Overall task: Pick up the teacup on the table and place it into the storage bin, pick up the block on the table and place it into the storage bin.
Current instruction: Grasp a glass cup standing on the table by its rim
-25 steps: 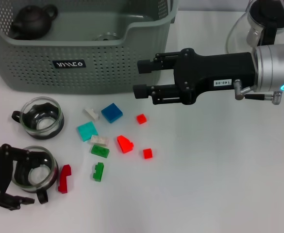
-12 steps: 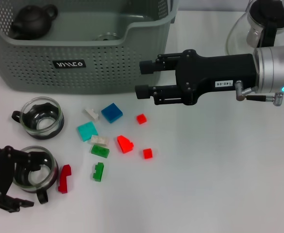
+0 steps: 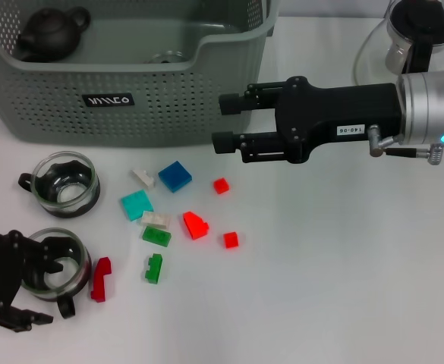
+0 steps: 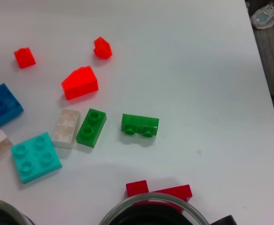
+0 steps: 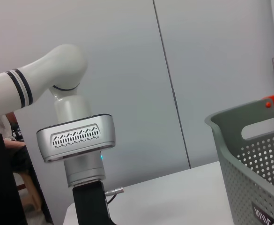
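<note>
Two glass teacups stand at the near left: one (image 3: 66,182) by itself and one (image 3: 55,269) closer to me. My left gripper (image 3: 47,284) is open at the closer cup, one finger over its rim and the other beside it. That cup's rim (image 4: 151,211) shows in the left wrist view. Several blocks lie scattered, among them blue (image 3: 174,175), teal (image 3: 136,205), green (image 3: 156,236) and red (image 3: 196,224) ones. The storage bin (image 3: 130,98) stands at the back left. My right gripper (image 3: 225,121) hovers open and empty in front of the bin's right corner.
Inside the bin are a dark teapot (image 3: 51,34) and a glass piece (image 3: 165,57). A glass pot (image 3: 411,38) stands at the back right. A dark red block (image 3: 101,278) lies right beside the closer teacup. The bin's wall (image 5: 254,159) shows in the right wrist view.
My left gripper has slid slightly toward the table's near edge while the closer teacup stayed put. The right gripper has hardly moved.
</note>
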`<move>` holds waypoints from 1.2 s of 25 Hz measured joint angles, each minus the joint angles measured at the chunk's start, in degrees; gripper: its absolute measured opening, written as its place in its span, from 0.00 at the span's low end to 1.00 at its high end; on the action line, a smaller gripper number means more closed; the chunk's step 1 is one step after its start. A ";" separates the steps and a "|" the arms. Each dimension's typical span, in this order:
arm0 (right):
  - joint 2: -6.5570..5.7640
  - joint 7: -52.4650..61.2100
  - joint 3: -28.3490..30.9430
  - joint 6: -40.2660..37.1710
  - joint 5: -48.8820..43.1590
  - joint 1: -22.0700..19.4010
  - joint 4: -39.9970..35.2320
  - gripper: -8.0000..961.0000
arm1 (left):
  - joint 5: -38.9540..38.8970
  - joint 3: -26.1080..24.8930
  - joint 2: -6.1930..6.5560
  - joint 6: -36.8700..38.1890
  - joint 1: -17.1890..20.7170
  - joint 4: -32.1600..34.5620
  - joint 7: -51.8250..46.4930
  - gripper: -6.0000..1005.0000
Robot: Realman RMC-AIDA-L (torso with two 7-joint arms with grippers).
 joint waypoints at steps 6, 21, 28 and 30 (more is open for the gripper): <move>-0.08 -0.01 0.00 0.00 0.00 0.16 -0.09 0.71 | 0.01 0.02 0.00 -0.17 0.00 -0.17 -0.15 0.70; -0.24 -0.09 0.04 -0.03 0.12 0.07 -0.22 0.71 | 1.76 0.01 0.08 -1.71 -1.08 -2.58 -1.92 0.60; -0.39 -0.09 0.66 -0.45 0.19 -0.02 -0.47 0.71 | 3.00 -0.28 0.26 -1.83 -2.40 -4.55 -3.51 0.39; -0.47 -0.09 0.74 -0.50 0.19 -0.02 -0.51 0.71 | 3.02 -0.11 0.13 -2.00 -2.39 -4.55 -3.53 0.30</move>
